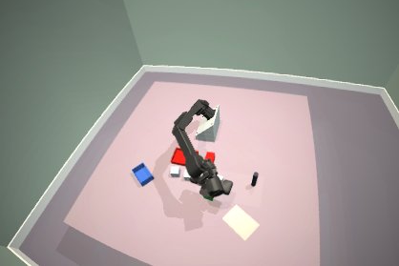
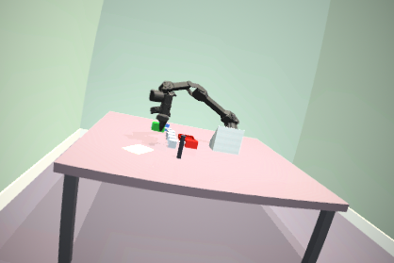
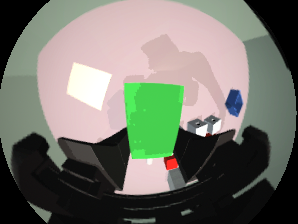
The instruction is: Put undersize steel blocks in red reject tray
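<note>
My gripper [image 2: 162,126] [image 3: 149,125] is shut on the green GO gauge [image 1: 208,198] [image 2: 156,126] [image 3: 154,120] and holds it above the table, on the side of the block row away from the arm's base. One steel block [image 1: 175,172] [image 3: 212,123] stands at the row's blue-tray end, with another block [image 1: 186,175] [image 3: 197,127] beside it; both show a dark hole on top in the wrist view. A further block [image 1: 220,177] [image 2: 172,143] is at the other end. The arm covers part of the row in the top view. The red reject tray [image 1: 178,156] lies behind the row, partly hidden by the arm.
A blue tray [image 1: 142,174] [image 3: 234,103] lies beyond one end of the row. A small red object [image 1: 210,157] [image 2: 190,143] is beside the red tray. A dark upright cylinder [image 1: 254,179] [image 2: 181,147], a cream sheet [image 1: 241,222] [image 2: 138,149] [image 3: 89,86] and a pale wedge [image 1: 210,129] [image 2: 228,140] also stand or lie on the table.
</note>
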